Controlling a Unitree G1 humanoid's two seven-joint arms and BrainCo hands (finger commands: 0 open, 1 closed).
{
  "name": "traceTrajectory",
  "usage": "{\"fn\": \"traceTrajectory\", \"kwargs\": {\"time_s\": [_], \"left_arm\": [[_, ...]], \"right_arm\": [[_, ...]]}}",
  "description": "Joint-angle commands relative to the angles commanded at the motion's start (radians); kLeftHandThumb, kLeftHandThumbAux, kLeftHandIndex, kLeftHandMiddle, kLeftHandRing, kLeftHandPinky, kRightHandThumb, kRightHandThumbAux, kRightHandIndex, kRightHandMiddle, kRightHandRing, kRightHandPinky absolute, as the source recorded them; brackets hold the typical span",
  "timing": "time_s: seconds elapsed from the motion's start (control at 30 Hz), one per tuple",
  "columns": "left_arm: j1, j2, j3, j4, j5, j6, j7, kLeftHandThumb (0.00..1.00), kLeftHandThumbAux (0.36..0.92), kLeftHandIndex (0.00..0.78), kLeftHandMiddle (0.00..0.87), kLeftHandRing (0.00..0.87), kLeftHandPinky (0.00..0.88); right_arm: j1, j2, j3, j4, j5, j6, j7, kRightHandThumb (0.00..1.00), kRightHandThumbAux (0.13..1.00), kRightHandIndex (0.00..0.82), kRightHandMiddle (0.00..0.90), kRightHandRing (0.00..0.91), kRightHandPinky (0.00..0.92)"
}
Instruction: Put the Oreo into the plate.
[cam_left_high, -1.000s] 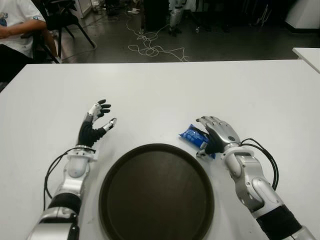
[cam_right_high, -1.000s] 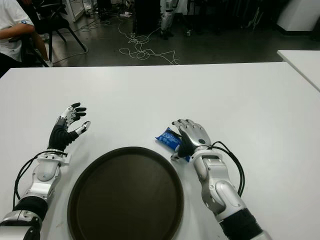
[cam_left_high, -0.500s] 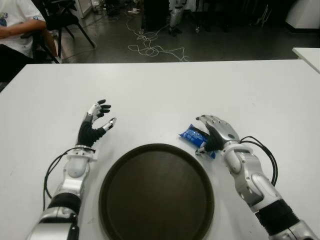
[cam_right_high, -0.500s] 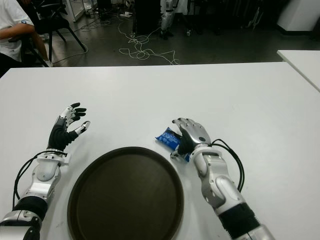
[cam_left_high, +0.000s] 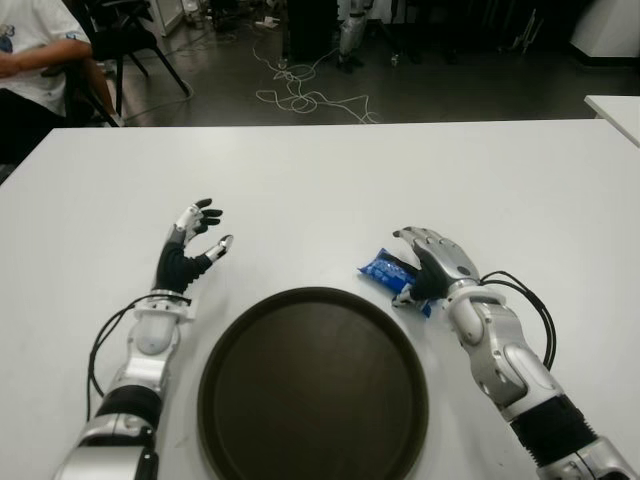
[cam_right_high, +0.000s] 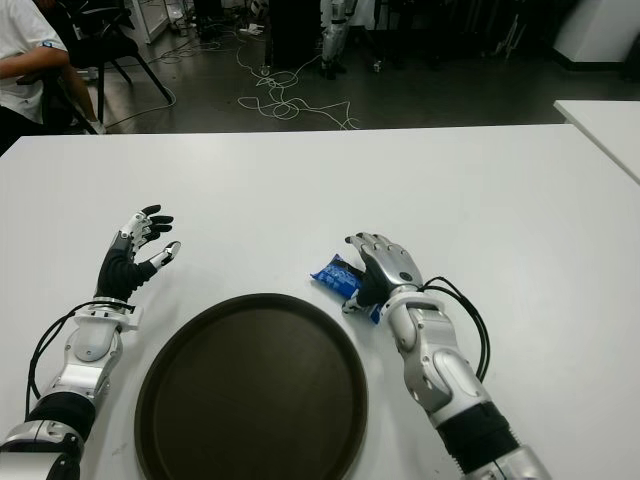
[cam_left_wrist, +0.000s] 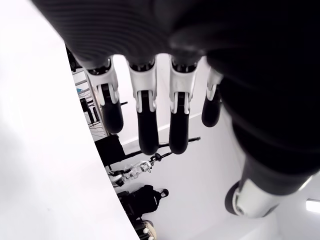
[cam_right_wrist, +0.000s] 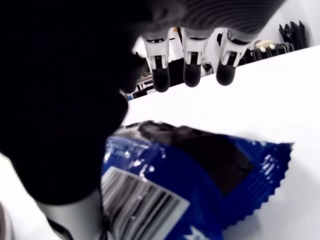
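- Your right hand (cam_left_high: 432, 268) sits over the Oreo (cam_left_high: 386, 270), fingers arched above the pack and not yet clamped; curl them round it before lifting.
- The Oreo lies on the table (cam_left_high: 400, 180), just beyond the plate's far right edge.
- Your left hand (cam_left_high: 190, 245) shows beside the plate's left, fingers spread and holding nothing.
- Nothing blocks the short way.

The right hand (cam_left_high: 437, 268) sits over the blue Oreo pack (cam_left_high: 389, 271), which sticks out past its fingertips on the white table (cam_left_high: 320, 180). The left hand (cam_left_high: 189, 247) has fingers spread, holding nothing, beside the dark plate (cam_left_high: 312, 385).
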Motion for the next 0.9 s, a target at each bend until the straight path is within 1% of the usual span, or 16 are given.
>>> {"fn": "traceTrajectory", "kwargs": {"time_s": [0.1,0.33,0.53,0.73,0.9], "left_arm": [[0.0,-0.001,-0.001,0.0,0.001,-0.002,0.003,0.098,0.699,0.161,0.257,0.232,0.175],[0.0,-0.003,-0.004,0.001,0.007,-0.017,0.006,0.074,0.697,0.16,0.248,0.226,0.176],[-0.002,-0.006,-0.003,0.005,0.015,-0.016,0.024,0.064,0.689,0.172,0.262,0.238,0.176],[0.0,-0.006,-0.007,0.0,0.018,-0.007,0.029,0.073,0.691,0.162,0.256,0.231,0.179],[0.0,-0.007,-0.008,0.001,0.013,-0.007,0.021,0.086,0.688,0.163,0.243,0.221,0.161]], "right_arm": [[-0.004,0.001,0.004,0.02,0.005,-0.008,-0.012,0.0,0.88,0.076,0.058,0.054,0.069],[-0.011,0.012,0.018,0.031,-0.002,0.033,0.008,0.0,0.86,0.071,0.069,0.065,0.063],[-0.016,0.012,0.029,0.048,0.005,0.039,0.016,0.0,0.843,0.08,0.084,0.078,0.069],[-0.017,0.013,0.033,0.065,0.01,0.03,0.003,0.0,0.834,0.086,0.089,0.083,0.07],[-0.021,0.01,0.035,0.078,0.01,0.022,-0.006,0.0,0.834,0.087,0.088,0.084,0.076]]}}
